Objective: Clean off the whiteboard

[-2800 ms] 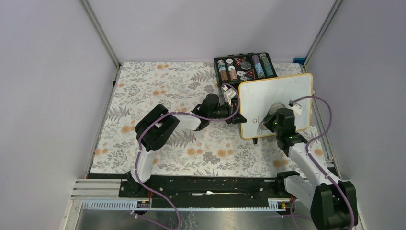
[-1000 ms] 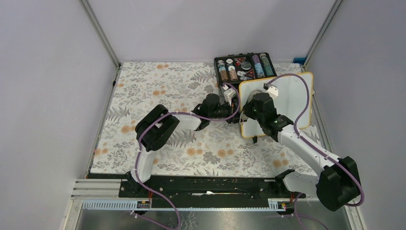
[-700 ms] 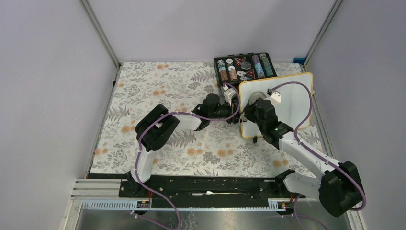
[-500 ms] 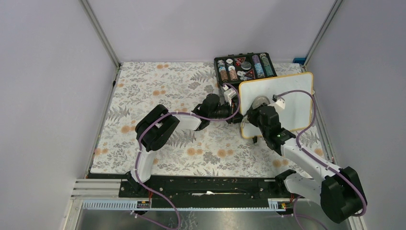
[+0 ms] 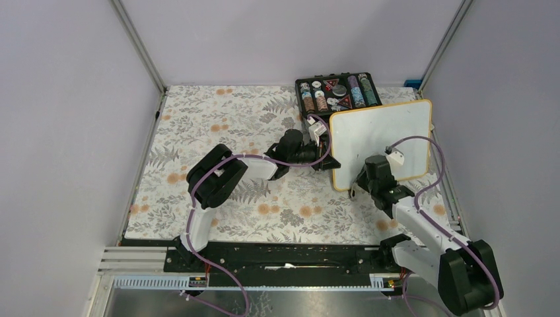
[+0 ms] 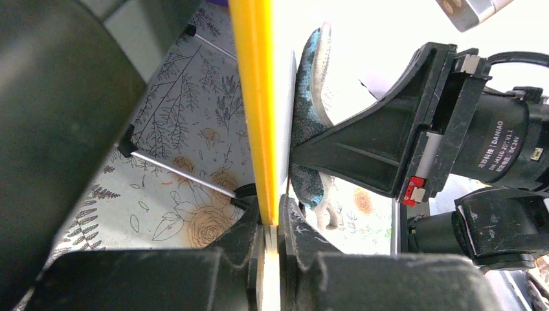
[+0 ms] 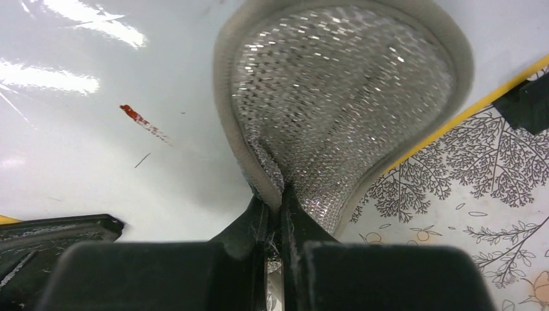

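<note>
The whiteboard (image 5: 382, 137), white with a thin yellow frame, stands tilted up at the right back of the table. My left gripper (image 5: 328, 161) is shut on its left edge; the left wrist view shows the jaws (image 6: 272, 221) clamping the yellow frame (image 6: 256, 97). My right gripper (image 5: 360, 184) is at the board's lower left corner, shut on a round silver mesh pad (image 7: 336, 97) pressed flat against the board. The pad shows edge-on in the left wrist view (image 6: 311, 123). A small red smear (image 7: 139, 116) sits on the white surface (image 7: 97, 162) left of the pad.
A black case of coloured chips (image 5: 337, 92) lies behind the board against the back wall. The floral tablecloth (image 5: 224, 132) covers the table. A metal post and the right wall (image 5: 502, 132) stand close to the board's right edge.
My right gripper has dragged the pad from the board's left side down to its lower left corner. The black writing seen earlier is gone. The left gripper and the board have not moved.
</note>
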